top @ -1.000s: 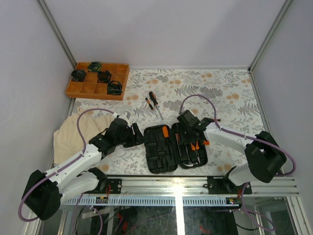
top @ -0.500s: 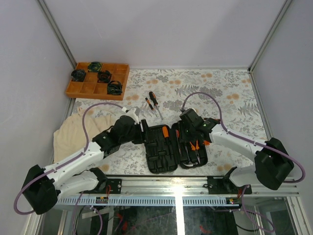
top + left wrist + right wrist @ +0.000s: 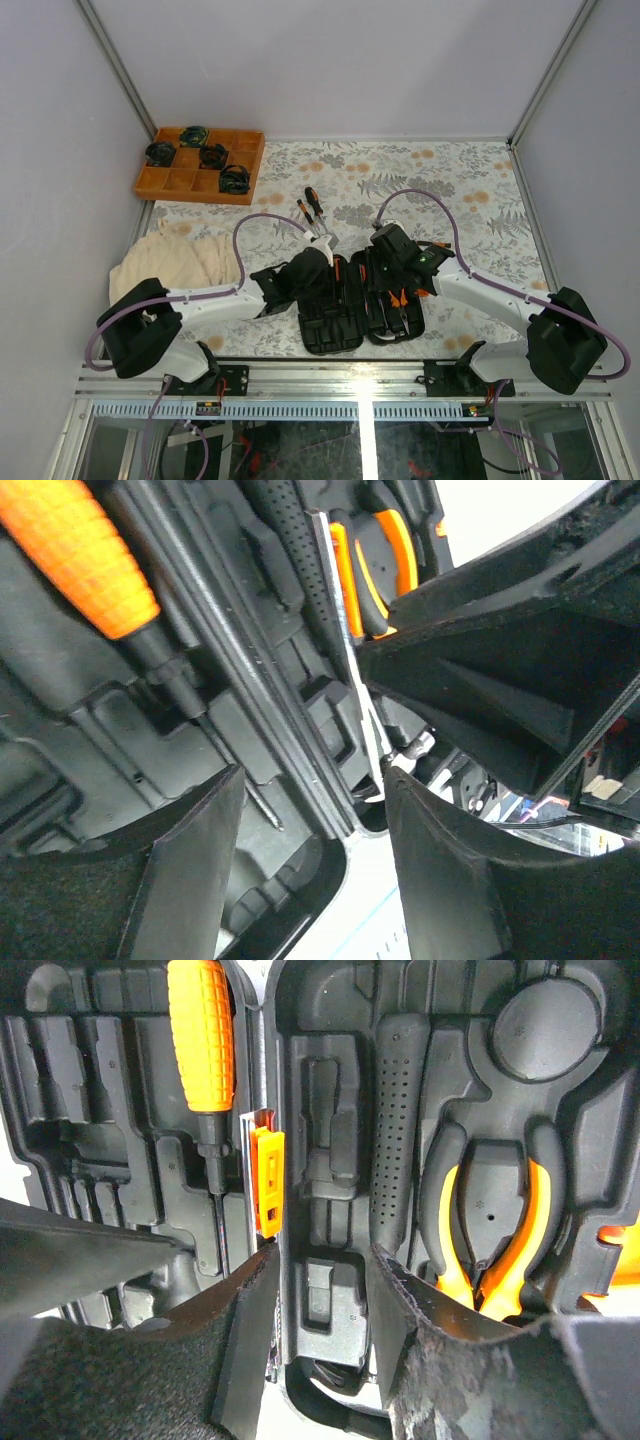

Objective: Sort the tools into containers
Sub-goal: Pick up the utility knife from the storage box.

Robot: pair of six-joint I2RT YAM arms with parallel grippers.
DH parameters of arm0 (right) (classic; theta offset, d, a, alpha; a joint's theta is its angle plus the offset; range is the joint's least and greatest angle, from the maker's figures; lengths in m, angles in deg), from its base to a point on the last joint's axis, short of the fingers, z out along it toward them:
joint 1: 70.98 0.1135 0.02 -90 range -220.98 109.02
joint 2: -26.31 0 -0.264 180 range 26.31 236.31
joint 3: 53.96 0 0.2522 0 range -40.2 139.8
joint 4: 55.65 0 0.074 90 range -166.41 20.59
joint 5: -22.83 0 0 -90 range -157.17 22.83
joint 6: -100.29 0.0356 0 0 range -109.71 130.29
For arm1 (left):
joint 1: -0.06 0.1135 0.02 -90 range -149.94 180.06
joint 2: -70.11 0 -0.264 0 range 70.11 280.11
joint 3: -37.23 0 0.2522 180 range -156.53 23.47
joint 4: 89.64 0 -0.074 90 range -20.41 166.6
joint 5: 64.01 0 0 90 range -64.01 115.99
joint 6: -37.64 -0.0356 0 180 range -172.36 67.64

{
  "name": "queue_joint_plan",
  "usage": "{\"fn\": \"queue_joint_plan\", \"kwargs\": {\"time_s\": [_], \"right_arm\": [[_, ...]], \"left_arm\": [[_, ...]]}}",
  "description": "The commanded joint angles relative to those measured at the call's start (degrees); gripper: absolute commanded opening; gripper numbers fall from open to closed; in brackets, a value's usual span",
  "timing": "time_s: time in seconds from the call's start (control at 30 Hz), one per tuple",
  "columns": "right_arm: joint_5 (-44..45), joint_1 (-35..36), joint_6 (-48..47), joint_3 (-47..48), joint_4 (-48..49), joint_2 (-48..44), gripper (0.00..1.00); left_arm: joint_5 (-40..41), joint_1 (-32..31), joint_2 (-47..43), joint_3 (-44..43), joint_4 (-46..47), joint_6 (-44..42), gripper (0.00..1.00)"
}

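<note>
An orange gridded tray (image 3: pixel 180 182) sits on the flower-printed tabletop (image 3: pixel 470 190), well apart from the fingers (image 3: pixel 190 870) of the left gripper (image 3: pixel 312 865), beyond them and off to their left. 4 round black-green coils lie in its compartments:

- 1 coil (image 3: pixel 193 133) at the far edge
- a 2nd coil (image 3: pixel 160 153) at the left
- a 3rd coil (image 3: pixel 213 156) in the middle
- a 4th coil (image 3: pixel 235 179) nearest those fingers

A rumpled cream cloth (image 3: pixel 165 265) lies to the left of the same fingers, apart from them. Pale walls (image 3: pixel 330 70) and grey metal posts (image 3: pixel 115 60) stand far beyond the fingers. A metal rail (image 3: pixel 360 375) runs on their near side, at the table's near edge.
</note>
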Motion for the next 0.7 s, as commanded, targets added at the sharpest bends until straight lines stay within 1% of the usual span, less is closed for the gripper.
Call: {"fn": "queue_joint_plan", "kwargs": {"time_s": [0.0,0.33,0.5,0.67], "right_arm": [[0.0,0.5,0.7,0.3,1.3,-1.6,0.47],[-0.1,0.5,0.5,0.4,1.0,-1.9,0.47],[0.9,0.5,0.1,0.6,0.0,-1.6,0.48],[2.3,0.5,0.1,0.6,-1.2,-1.5,0.48]], "left_arm": [[1.0,-1.9,1.8,-2.5,9.0,2.1,0.57],[4.6,-2.1,4.6,-3.0,8.1,4.0,0.57],[4.9,-2.1,4.2,-2.4,7.7,4.2,0.53],[2.9,-2.0,2.1,0.3,10.9,2.7,0.49]]}}
